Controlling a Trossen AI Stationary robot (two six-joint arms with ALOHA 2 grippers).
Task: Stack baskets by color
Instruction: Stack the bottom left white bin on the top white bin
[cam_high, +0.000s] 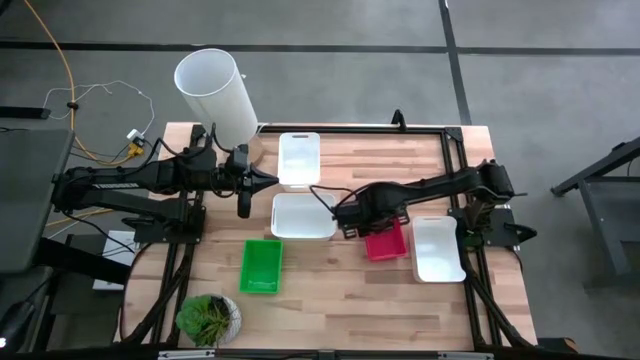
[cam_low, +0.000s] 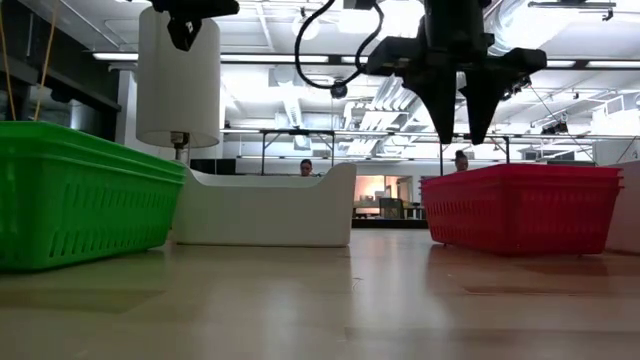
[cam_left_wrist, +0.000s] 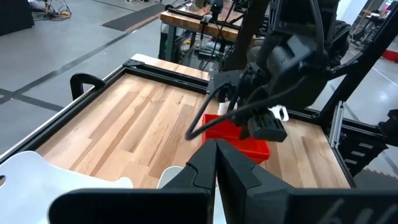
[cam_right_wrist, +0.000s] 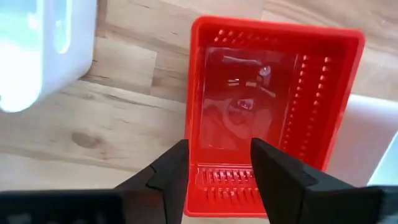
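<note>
A red basket (cam_high: 388, 244) sits flat on the table right of centre, seen from inside in the right wrist view (cam_right_wrist: 261, 106). My right gripper (cam_right_wrist: 219, 146) hangs open above one short end of it. The fingers point down and stay clear of the rim, as the low view shows (cam_low: 462, 135). A white basket (cam_high: 438, 248) lies just right of the red one. Two more white baskets rest at the centre (cam_high: 303, 215) and far centre (cam_high: 299, 158). A green basket (cam_high: 262, 266) lies near left. My left gripper (cam_high: 268, 180) is shut and waits in the air at the left.
A tall white cylinder (cam_high: 215, 88) stands at the far left corner and a potted plant (cam_high: 208, 318) at the near left corner. Black frame rails (cam_high: 455, 150) run along the table's edges. Bare wood lies along the near edge (cam_high: 380, 310). People show far behind the table (cam_low: 305, 167).
</note>
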